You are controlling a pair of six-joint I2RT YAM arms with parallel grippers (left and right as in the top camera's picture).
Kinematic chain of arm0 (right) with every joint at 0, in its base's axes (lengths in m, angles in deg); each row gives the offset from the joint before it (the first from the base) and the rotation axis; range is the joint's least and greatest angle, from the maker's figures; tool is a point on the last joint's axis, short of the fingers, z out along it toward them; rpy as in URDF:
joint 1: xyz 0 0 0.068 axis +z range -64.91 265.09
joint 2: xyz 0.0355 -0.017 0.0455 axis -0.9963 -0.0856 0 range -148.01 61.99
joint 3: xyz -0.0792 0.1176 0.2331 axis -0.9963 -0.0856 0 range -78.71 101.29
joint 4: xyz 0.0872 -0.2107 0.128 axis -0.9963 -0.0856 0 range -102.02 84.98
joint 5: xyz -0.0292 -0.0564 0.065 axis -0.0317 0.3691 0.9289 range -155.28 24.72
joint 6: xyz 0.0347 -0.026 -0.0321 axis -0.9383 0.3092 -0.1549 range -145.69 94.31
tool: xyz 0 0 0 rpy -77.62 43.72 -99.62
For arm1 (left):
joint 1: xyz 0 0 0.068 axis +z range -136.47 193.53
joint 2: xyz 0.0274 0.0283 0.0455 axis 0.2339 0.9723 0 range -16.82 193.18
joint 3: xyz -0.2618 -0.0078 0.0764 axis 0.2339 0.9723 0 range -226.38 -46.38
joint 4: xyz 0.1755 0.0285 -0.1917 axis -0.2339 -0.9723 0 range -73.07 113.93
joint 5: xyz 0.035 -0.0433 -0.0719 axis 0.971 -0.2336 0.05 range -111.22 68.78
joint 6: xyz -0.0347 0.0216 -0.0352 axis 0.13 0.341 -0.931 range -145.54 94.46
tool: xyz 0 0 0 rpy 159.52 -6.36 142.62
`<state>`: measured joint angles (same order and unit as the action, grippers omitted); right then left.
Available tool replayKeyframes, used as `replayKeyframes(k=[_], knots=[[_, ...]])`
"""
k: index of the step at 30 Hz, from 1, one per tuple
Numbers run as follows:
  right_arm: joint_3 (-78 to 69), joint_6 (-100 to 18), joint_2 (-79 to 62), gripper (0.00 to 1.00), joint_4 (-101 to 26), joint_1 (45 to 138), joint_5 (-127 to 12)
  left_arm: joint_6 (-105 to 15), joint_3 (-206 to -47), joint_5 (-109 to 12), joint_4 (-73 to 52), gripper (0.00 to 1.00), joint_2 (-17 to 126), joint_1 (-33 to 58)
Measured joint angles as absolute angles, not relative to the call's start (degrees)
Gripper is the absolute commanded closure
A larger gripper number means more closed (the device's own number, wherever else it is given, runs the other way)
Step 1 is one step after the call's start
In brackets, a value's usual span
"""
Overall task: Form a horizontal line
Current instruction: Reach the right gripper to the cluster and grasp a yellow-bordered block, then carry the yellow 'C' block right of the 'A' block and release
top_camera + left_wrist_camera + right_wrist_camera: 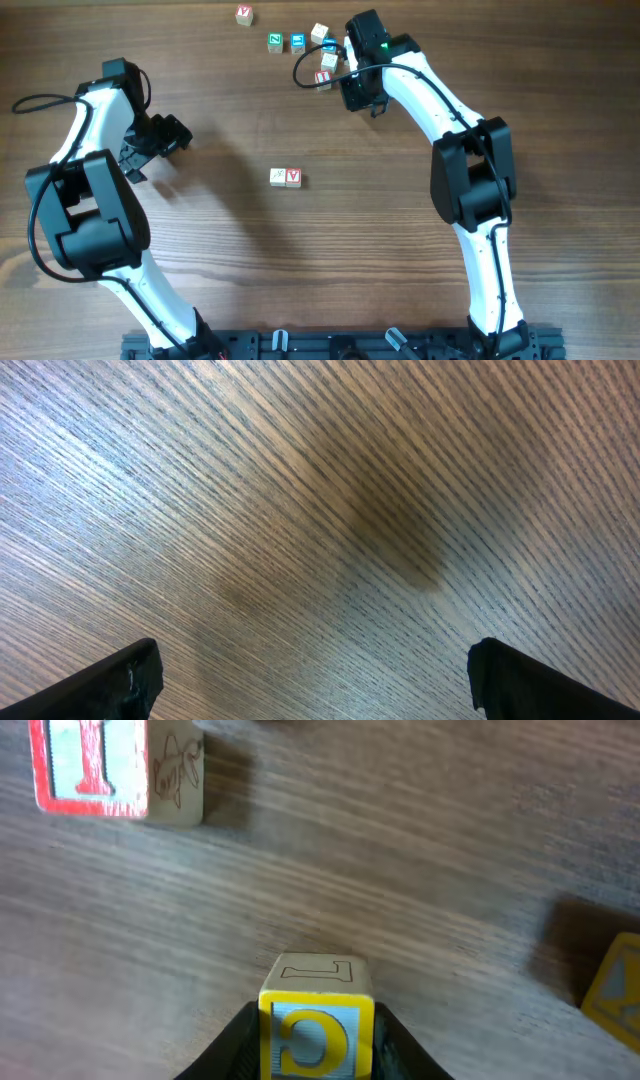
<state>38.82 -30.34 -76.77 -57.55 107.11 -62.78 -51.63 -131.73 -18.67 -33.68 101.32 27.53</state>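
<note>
A brown wood-grain desk [400, 250] is seen from above, with two white-and-black robot arms mounted at its near edge. The left arm [90, 200] rises along the left edge and bends inward, so the left gripper [172, 133] points straight down at the desk. In its wrist view the two black fingers [125, 680] stand wide apart, with only bare wood between them.

The right arm [470, 170] stretches diagonally toward the far edge, a little right of centre. The right gripper [338, 62] sits among a loose cluster of small wooden letter cubes. Its wrist view shows it closed against both sides of a yellow-bordered cube with a letter C [316, 1025]. Whether that cube is lifted off the wood cannot be told.

Near it lie a red-bordered cube with a drawing on its side [95, 765] and a yellow-faced cube [615, 990].

Leftward along the far edge, a blue-faced cube [297, 41] and a green-faced cube [275, 41] sit side by side. A red-lettered cube [244, 14] lies apart, nearest that edge.

At the desk's centre, a pale cube [278, 177] touches a red-marked cube [293, 177], forming a short row parallel to the near edge.
</note>
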Motion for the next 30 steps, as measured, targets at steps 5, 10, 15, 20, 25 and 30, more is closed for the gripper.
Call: replayKeyframes(k=[5, 10, 15, 20, 25, 30], knots=[[38.8, -32.6, -67.4, 0.73, -65.2, 107.4, -62.8, -51.6, -131.7, -18.7, -33.7, 0.00, 101.3, 27.5], [39.3, -36.6, -62.9, 0.75, -76.7, 108.4, -60.0, -51.6, -131.7, -18.7, -33.7, 0.00, 101.3, 27.5], [39.3, -41.0, -62.9, 0.75, -82.6, 108.9, -57.6, -51.6, -131.7, -18.7, -33.7, 0.00, 101.3, 27.5], [39.3, -45.2, -62.9, 0.75, -87.0, 112.4, -57.1, -51.6, -131.7, -18.7, -33.7, 0.00, 101.3, 27.5], [39.3, -51.2, -62.9, 0.75, -87.3, 117.8, -56.7, -51.6, -131.7, -18.7, -33.7, 0.00, 101.3, 27.5], [39.3, -57.0, -62.9, 0.75, -87.0, 122.1, -58.5, -51.6, -131.7, -18.7, -33.7, 0.00, 101.3, 27.5]])
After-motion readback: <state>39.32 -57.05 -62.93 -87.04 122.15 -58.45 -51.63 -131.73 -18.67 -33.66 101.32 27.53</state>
